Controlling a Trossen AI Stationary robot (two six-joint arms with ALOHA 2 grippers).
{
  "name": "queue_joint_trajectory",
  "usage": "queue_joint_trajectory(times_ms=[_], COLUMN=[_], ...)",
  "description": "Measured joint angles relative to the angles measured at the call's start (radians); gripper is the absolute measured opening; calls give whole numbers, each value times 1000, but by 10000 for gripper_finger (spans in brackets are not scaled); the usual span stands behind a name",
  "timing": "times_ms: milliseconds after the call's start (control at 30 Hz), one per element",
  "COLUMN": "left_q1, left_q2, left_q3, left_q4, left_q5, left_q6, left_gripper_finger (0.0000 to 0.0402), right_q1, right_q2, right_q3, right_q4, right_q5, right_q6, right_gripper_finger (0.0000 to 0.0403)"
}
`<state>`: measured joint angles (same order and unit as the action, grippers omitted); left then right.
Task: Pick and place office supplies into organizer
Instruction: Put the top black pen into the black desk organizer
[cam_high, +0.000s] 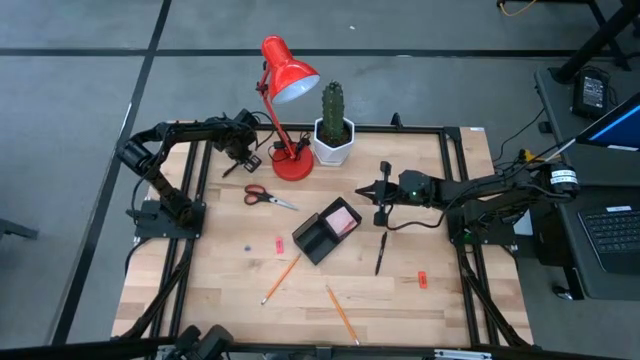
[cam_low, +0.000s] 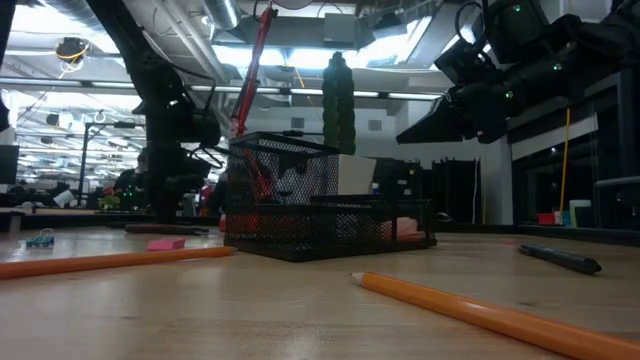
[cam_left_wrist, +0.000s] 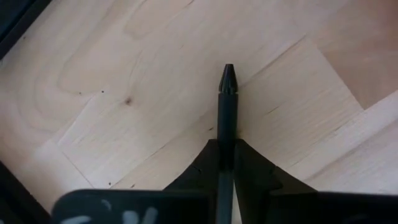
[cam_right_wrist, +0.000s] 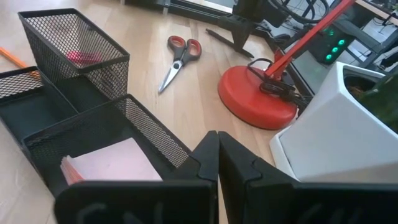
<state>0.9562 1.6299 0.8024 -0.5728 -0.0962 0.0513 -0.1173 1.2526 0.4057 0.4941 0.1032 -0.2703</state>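
My left gripper (cam_high: 236, 163) is at the table's far left, beside the red lamp's base, shut on a black pen (cam_left_wrist: 227, 112) whose tip (cam_left_wrist: 228, 78) sticks out past the fingers over bare wood. My right gripper (cam_high: 368, 190) is shut and empty; it hangs above the table just beyond the far right side of the black mesh organizer (cam_high: 322, 232), and shows in the right wrist view (cam_right_wrist: 217, 143). A pink sticky-note pad (cam_right_wrist: 112, 163) lies in one compartment. Red-handled scissors (cam_high: 268, 196), two orange pencils (cam_high: 281, 279) (cam_high: 342, 313), a second black pen (cam_high: 381, 252) and small red pieces (cam_high: 278, 245) (cam_high: 422, 279) lie flat on the table. My left gripper pinches the black pen's shaft (cam_left_wrist: 225, 158) between its two fingers, with the pen lying crosswise to the fingers. The tip end reaches well out to one side of the fingertips. Whether the pen touches the table I cannot tell.
A red desk lamp (cam_high: 287, 80) with a round base (cam_right_wrist: 258, 93) and a cactus in a white pot (cam_high: 333, 128) stand at the far middle. The black frame rails (cam_high: 195, 190) run along the table's sides. Bare wood lies at the near left.
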Motion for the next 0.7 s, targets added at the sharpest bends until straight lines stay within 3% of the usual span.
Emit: queue_joint_trajectory(times_ms=[267, 433, 700], left_q1=[2, 2, -42], left_q2=[-35, -143, -335], left_q3=[-6, -5, -5], left_q4=[-24, -55, -55], left_q5=[-5, -1, 95], left_q6=[56, 67, 60], left_gripper_finger=[22, 21, 20], right_q1=[0, -1, -1], right_q2=[0, 0, 0], right_q3=[0, 0, 0], right_q4=[0, 1, 4], right_q5=[0, -1, -1], right_q6=[0, 0, -3], right_gripper_finger=[8, 8, 8])
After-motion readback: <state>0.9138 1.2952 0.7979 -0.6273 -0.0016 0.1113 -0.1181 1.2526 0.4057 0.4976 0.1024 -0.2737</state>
